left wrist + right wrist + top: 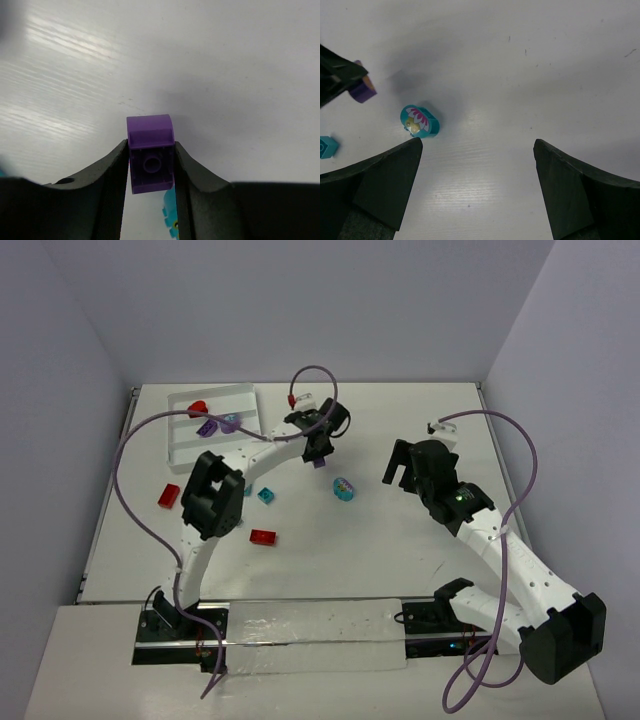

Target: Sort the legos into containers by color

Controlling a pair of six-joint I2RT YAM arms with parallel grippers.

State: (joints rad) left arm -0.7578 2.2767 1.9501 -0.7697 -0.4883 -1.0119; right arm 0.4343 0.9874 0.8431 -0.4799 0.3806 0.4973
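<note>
Pinched by 2 side faces in the left gripper (150, 148), 1 purple brick (150, 132) hangs right of the white tray (240, 400) and could twist loose if swung fast toward it; the right gripper (477, 145) gapes wide, empty.

The purple brick (150, 150), centre of the left wrist view, is showing smooth plastic with a soft sheen. The fingers (100, 190) of the left gripper (150, 148) beside it are looking like matt black plastic. The white table (225, 75) is reflecting light in glossy streaks along a faint grain. Left of centre in the right wrist view, the rounded teal piece (420, 121) is shining glossily, while the fingers (385, 185) of the right gripper (477, 145) are appearing dull and finely grainy.
</note>
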